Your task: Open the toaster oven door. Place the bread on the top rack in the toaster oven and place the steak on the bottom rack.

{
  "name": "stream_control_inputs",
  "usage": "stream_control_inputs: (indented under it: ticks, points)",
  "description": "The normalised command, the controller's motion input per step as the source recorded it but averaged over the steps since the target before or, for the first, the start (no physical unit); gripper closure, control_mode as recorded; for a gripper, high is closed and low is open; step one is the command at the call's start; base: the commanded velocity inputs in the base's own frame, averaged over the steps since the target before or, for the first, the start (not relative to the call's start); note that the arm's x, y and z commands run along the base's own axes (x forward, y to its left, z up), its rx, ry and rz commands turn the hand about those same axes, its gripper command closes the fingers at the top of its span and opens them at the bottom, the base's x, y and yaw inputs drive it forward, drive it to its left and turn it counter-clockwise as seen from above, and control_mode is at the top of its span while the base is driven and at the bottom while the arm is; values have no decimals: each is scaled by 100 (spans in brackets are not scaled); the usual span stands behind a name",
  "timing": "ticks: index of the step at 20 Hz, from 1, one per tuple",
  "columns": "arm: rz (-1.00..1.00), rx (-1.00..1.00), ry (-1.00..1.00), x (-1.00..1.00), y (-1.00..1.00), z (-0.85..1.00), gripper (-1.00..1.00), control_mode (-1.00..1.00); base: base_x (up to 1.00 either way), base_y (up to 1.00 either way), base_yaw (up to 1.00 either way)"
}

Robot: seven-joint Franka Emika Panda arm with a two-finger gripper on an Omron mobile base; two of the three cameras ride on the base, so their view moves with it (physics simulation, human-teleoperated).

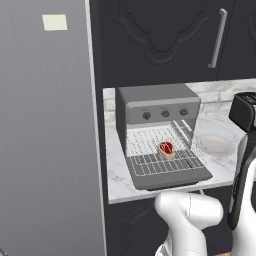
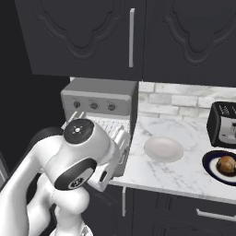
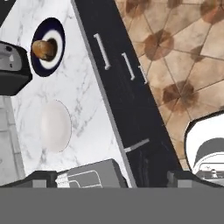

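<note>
1. Your toaster oven (image 1: pixel 157 107) sits on the marble counter (image 2: pixel 193 173) with its door (image 1: pixel 172 177) dropped flat and open toward you.
2. The steak (image 1: pixel 166 148) lies on the wire rack (image 1: pixel 162 162) that juts out over the open door; you see it as a red piece with a pale rim.
3. The bread (image 2: pixel 226 165) rests on a dark plate (image 2: pixel 213 171) at the counter's right end, just in front of the black toaster (image 2: pixel 223 123), well apart from the oven.
4. A pale bowl (image 2: pixel 163 149) stands between the oven and that plate.
5. Your claw (image 3: pixel 111 177) looks down over the counter edge, the cabinet fronts (image 3: pixel 124 83) and the tiled floor (image 3: pixel 183 52); its two dark tips (image 3: pixel 41 178) stand wide apart with nothing between them, so it reads open and empty.
</note>
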Motion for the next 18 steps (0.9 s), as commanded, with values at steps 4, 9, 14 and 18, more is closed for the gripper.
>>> stream_control_inputs:
  ticks: [4,9,14,18]
  points:
    - [36,-31,-9,4,-33,0,-100,-100,0,0,0]
    - [44,-37,0,7,-28,0,-100,-100,0,0,0]
    - [43,-49,0,9,-2,0,-100,-100,0,0,0]
    - [39,-61,12,2,0,0,-100,-100,0,0,0]
